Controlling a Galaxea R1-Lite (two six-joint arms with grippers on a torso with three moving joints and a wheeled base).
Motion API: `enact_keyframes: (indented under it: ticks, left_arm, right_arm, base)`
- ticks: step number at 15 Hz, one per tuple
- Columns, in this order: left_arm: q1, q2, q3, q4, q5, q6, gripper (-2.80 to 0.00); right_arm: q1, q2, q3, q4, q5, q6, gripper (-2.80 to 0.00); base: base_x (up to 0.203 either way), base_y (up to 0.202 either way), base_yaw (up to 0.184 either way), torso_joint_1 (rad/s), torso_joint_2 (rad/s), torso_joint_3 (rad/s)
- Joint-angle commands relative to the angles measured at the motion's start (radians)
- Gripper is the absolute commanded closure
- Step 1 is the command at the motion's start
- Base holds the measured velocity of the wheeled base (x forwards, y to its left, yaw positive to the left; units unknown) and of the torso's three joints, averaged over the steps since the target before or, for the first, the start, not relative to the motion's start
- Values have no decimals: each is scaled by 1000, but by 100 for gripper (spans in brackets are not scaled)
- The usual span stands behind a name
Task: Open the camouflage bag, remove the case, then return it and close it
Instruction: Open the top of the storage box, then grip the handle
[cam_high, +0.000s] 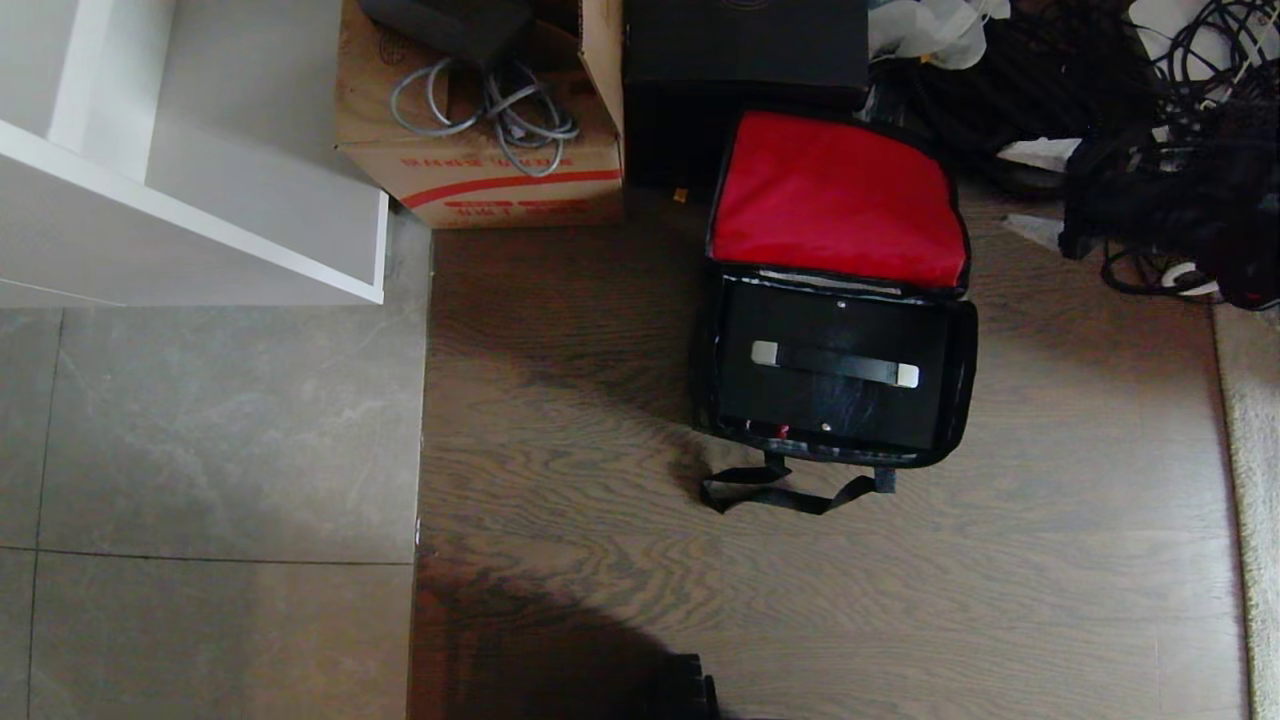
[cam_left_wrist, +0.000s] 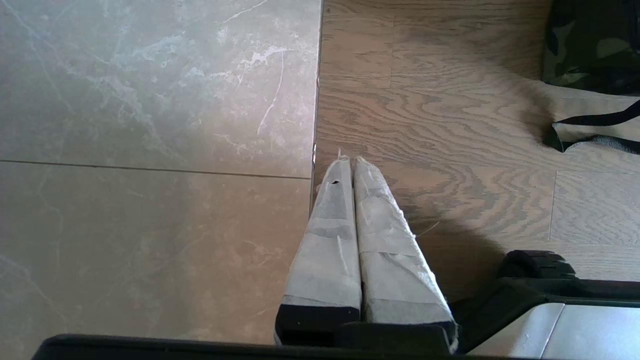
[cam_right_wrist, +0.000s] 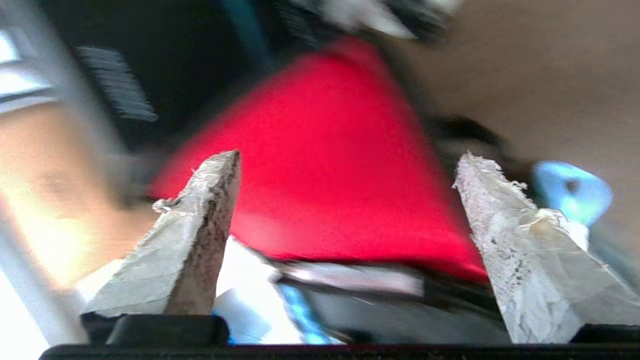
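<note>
Two tools: right tool is spreading wide, gripping nothing; left tool is pressing together, idling.
Bag: camouflage bag is sitting on wood floor, lid lying open for access.
Case: case is resting inside bag, probably returned.

Storage corner or workroom: wood floor meeting tile, cardboard carton, cable tangle, white shelf.

Left gripper fingers together; right gripper fingers spread wide.
</note>
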Motion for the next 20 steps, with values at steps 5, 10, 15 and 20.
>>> enact_keyframes:
  ticks: [5,10,15,20]
  left_arm:
    - [0,1,0,0,0,1,0]
    - [0,1,0,0,0,1,0]
    - [0,0,0,0,0,0,0]
    - [0,1,0,0,-1,1,0]
  right_arm:
    - [-19,-73,63,266,69,-143,-280]
    - [-18,-246,281,287,135,-160,0]
    - [-17,-435,655,278,177,-273,0]
    - [-16,-693,931,294,77,-446,0]
  base:
    - [0,0,0,0,0,0]
    - [0,0,0,0,0,0]
    - [0,0,0,0,0,0]
    - [0,0,0,0,0,0]
